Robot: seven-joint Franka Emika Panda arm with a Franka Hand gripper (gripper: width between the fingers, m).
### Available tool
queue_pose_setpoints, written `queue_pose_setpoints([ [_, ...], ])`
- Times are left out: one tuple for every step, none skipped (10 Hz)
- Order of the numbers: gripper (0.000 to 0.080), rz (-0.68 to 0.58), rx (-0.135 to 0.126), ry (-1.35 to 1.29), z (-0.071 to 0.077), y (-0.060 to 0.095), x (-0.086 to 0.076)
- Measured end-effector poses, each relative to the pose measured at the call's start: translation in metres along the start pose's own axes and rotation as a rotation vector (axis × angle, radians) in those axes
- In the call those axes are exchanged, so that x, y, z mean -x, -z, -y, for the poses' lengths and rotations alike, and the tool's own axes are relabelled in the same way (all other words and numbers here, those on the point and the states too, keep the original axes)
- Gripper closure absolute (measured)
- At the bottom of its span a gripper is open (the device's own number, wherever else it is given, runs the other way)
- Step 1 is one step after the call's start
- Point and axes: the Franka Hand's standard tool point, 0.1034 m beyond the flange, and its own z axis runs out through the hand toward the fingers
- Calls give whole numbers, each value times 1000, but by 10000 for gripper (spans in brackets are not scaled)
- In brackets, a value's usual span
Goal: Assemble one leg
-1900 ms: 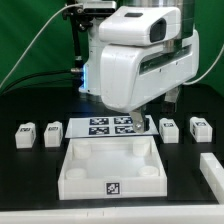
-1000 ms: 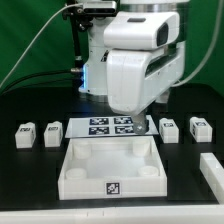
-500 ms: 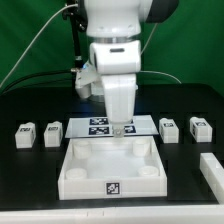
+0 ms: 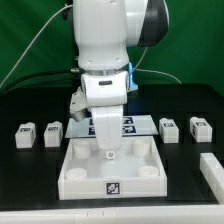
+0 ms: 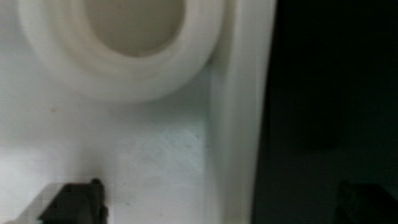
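Four small white legs with marker tags lie on the black table: two at the exterior view's left (image 4: 26, 134) (image 4: 53, 131) and two at its right (image 4: 169, 128) (image 4: 199, 128). The large white square panel (image 4: 80, 170) lies in the middle front. My gripper (image 4: 108, 152) hangs low over the panel's back part, far from every leg. In the wrist view the gripper (image 5: 219, 205) is open and empty. Its dark fingertips (image 5: 75, 200) stand wide apart, astride the panel's edge. A round corner socket (image 5: 134, 45) shows close by.
The marker board (image 4: 140, 124) lies behind the panel, partly hidden by my arm. A white block (image 4: 212, 170) sits at the front of the exterior view's right. The wrist view shows black table (image 5: 338, 100) beside the panel's edge.
My arm has swung from the exterior view's right toward the middle and come down over the panel's back part. The legs and the panel have not moved.
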Motion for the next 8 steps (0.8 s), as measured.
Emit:
queue_pose_setpoints([
  [150, -1, 12, -10, 0, -1, -1],
  [150, -1, 11, -11, 0, -1, 0],
  [272, -1, 11, -11, 0, -1, 0],
  [412, -1, 11, -11, 0, -1, 0],
  [548, -1, 11, -11, 0, -1, 0],
  [548, -1, 11, -11, 0, -1, 0],
  [720, -1, 14, -12, -1, 0, 0],
  [736, -1, 24, -12, -3, 1, 0],
])
